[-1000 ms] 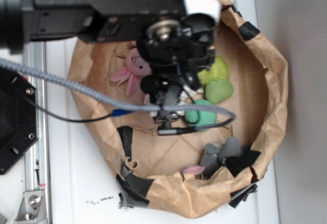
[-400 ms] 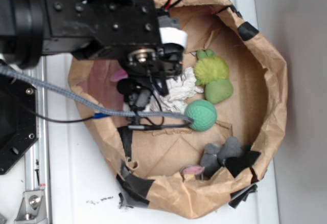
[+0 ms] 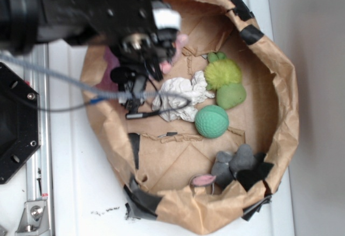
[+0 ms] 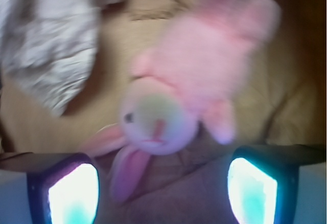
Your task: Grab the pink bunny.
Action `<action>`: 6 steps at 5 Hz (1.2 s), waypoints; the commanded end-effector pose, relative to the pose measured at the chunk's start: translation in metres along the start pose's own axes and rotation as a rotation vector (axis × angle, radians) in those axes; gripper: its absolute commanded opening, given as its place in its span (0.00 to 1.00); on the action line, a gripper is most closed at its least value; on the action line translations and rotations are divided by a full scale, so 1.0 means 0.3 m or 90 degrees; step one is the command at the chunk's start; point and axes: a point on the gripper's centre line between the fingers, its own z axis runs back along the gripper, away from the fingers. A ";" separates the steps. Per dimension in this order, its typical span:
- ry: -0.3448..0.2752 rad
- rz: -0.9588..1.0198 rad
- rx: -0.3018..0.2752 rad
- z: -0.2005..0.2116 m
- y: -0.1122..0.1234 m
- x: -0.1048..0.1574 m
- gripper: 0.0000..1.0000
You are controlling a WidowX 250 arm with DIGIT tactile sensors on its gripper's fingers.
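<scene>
The pink bunny (image 4: 173,96) fills the middle of the wrist view, lying on brown paper with its round face toward me and one ear (image 4: 130,175) reaching down between my fingers. My gripper (image 4: 162,193) is open just above it, and both fingertips (image 4: 71,193) stand well apart from the plush. In the exterior view the black arm (image 3: 108,9) hovers over the bag's upper left and hides nearly all of the bunny. Only a small pink bit of the bunny (image 3: 181,41) shows at the arm's right edge.
Everything sits in a brown paper bag with taped, raised walls (image 3: 283,112). A crumpled white paper wad (image 3: 180,98) lies just right of the gripper and also shows in the wrist view (image 4: 51,45). Farther right are a green ball (image 3: 211,121), yellow-green plush (image 3: 223,73) and grey plush (image 3: 234,163).
The arm has moved down and to the left over the bunny's spot. This uncovered the paper wad and green ball and covered the bunny in the exterior view.
</scene>
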 end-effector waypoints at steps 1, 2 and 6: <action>-0.016 0.190 0.065 0.039 0.033 0.051 1.00; 0.003 0.199 0.114 -0.006 0.042 0.073 1.00; 0.006 0.217 0.133 -0.051 0.063 0.090 1.00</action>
